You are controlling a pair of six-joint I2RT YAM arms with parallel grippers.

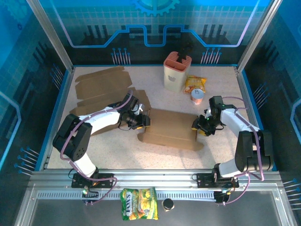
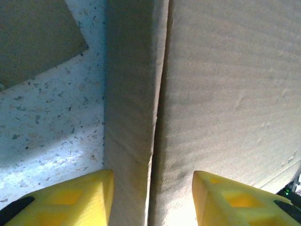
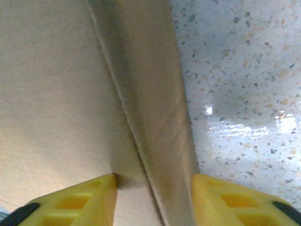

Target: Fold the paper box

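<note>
The paper box (image 1: 171, 128) is a brown cardboard piece lying low in the middle of the table, long side left to right. My left gripper (image 1: 141, 121) is at its left end and my right gripper (image 1: 197, 126) at its right end. In the left wrist view the yellow fingers (image 2: 89, 197) stand apart over a narrow cardboard strip (image 2: 129, 117) and the seam beside the wide panel (image 2: 225, 94). The right wrist view has yellow fingers (image 3: 221, 200) apart astride a folded strip (image 3: 155, 117) along the box's edge, speckled table to its right. Neither pair visibly clamps the cardboard.
Flat cardboard sheets (image 1: 101, 87) lie at the back left, one corner (image 2: 33, 42) near the left gripper. A pinkish container (image 1: 177, 71), a snack bag (image 1: 195, 84) and a small cup (image 1: 198, 96) stand behind the right arm. A green snack bag (image 1: 139, 210) rests on the front rail.
</note>
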